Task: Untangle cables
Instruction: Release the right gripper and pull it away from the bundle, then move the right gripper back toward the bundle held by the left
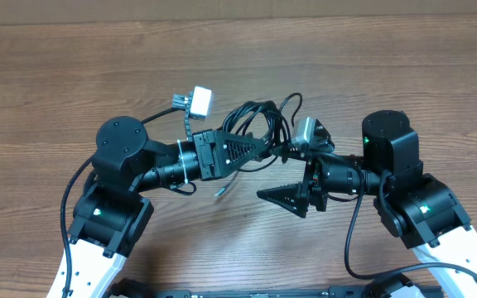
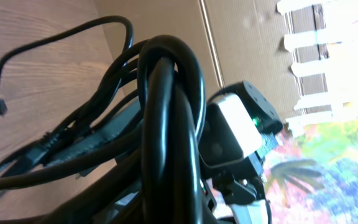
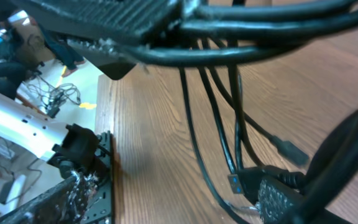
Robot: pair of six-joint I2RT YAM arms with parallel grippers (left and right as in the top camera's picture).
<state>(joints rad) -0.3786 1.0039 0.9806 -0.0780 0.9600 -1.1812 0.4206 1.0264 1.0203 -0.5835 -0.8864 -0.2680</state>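
The cables [image 1: 259,124] are a bundle of thin black loops lifted above the table centre. One loose strand ends in a silvery tip [image 1: 220,190]. My left gripper [image 1: 263,149] reaches in from the left and is shut on the bundle. In the left wrist view the thick loops [image 2: 166,124] fill the frame and hide the jaws. My right gripper [image 1: 272,172] is open. Its fingers are spread wide, with several strands [image 3: 229,118] running between them. A black plug with a blue USB tip [image 3: 236,182] lies against the upper finger.
A white adapter block with a grey connector [image 1: 197,101] is up above the wooden table [image 1: 56,74] behind the left gripper. A cardboard wall [image 1: 238,8] runs along the far edge. The right arm's wrist camera [image 1: 309,128] sits close to the bundle.
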